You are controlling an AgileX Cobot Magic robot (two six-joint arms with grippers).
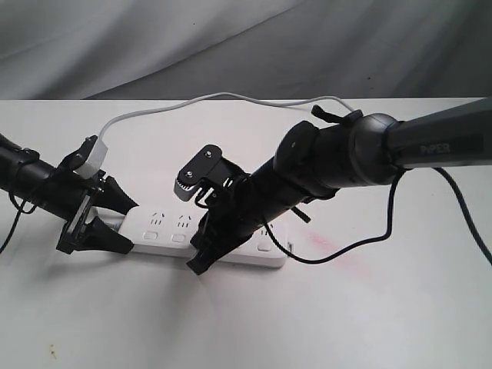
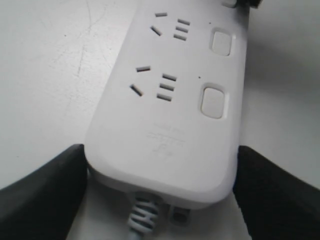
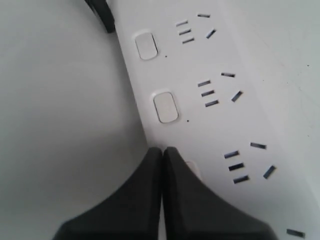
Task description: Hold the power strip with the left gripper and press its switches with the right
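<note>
The white power strip (image 1: 165, 229) lies flat on the table, its grey-white cord (image 1: 192, 102) looping off behind. My left gripper (image 1: 114, 221) is shut on the strip's cord end. In the left wrist view its black fingers (image 2: 45, 195) press both sides of the power strip (image 2: 170, 115), near two switches (image 2: 213, 101). My right gripper (image 1: 201, 260) is shut, tips down on the strip's front edge near its middle. In the right wrist view the joined fingertips (image 3: 162, 151) rest on a half-hidden switch (image 3: 193, 168); two more switches (image 3: 165, 107) show beyond.
The strip lies on a white table (image 1: 384, 323) with a faint pink smear (image 1: 330, 250) to its right. A loose black cable (image 1: 369, 240) hangs from the right arm. A grey cloth backdrop (image 1: 231, 38) rises behind the table.
</note>
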